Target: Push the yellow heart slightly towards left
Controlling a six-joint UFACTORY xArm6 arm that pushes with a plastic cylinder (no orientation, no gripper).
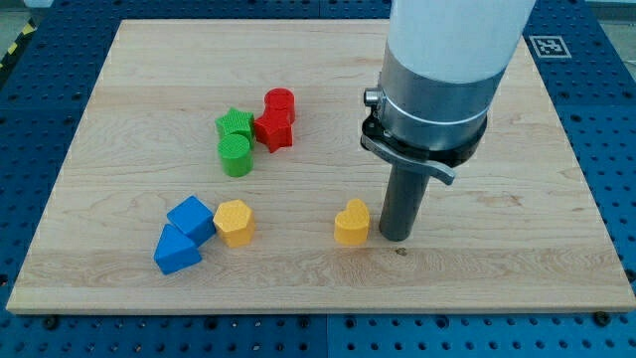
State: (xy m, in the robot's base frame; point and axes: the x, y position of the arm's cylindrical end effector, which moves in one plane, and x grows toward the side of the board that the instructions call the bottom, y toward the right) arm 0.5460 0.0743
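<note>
The yellow heart (352, 223) lies on the wooden board (318, 288), a little right of the middle and near the view's bottom. My tip (395, 238) stands just to the right of the heart, very close to it or touching its right side. The dark rod rises from there into the large grey and white arm body above. No gripper is present.
A yellow hexagon (236, 222) lies left of the heart, beside a blue cube (191, 219) and a blue triangle (176, 251). Higher up sit a green star (236, 125), a green cylinder (236, 155), a red star (272, 129) and a red cylinder (280, 101).
</note>
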